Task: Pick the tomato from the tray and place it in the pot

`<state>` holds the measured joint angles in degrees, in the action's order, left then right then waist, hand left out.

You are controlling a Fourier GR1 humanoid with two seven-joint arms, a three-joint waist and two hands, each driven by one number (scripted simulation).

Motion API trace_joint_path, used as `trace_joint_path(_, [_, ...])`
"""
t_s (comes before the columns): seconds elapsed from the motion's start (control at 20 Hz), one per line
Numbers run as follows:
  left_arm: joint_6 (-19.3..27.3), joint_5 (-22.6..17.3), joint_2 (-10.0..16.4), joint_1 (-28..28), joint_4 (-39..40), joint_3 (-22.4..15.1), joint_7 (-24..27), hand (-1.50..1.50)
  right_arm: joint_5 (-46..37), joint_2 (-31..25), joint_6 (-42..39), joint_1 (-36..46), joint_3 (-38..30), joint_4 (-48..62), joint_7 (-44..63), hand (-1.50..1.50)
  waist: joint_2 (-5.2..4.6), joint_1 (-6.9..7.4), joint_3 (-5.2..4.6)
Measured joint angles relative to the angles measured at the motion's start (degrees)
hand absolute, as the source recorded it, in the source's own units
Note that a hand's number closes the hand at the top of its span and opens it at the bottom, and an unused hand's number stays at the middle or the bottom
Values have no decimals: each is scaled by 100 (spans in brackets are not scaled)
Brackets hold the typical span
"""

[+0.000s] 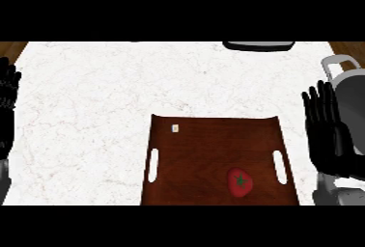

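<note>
a white worktop [100, 96] with a brown tray [206, 144] in the middle, down near the bottom edge. on the tray, a red tomato [240, 182] with a little green top, low down and toward the right side, close to the right slot [279, 166] but not touching it. a left slot [152, 165] just like it on the other side. a tiny white sticker [175, 128] near the top left corner of the tray. at the far right, a grey pot [354, 89], partly cut off by the edge and well apart from the tomato. right robot hand [329, 132] just in front of the pot, fingers straight and apart, pointing up, holding nothing. left robot hand [7, 94] at the far left edge, fingers up and straight, holding nothing. a dark thing [259, 45] peeking in at the top edge, too cut off to name.
</note>
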<state>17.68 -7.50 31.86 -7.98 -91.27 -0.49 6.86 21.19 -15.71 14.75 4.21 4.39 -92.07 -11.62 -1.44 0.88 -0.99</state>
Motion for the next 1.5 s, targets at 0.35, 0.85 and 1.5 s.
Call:
trace_joint_path(0.35, [-114, -398, -521, -164, 115, -233, -516, 0, -442, -880, -1577, 997, 512, 586, -324, 150, 66, 151, 54])
trace_joint_path(0.85, [-44, -724, -999, -456, 106, -422, -1408, 0, -1575, -1118, -2822, 1627, 841, 2930, -3320, -150, 77, 92, 111])
trace_joint_path(1.5, [-125, -721, -989, -352, 26, -236, -1618, 0, -2926, -2385, -4076, 2210, 1943, 1811, -2307, -150, 169, -83, 90])
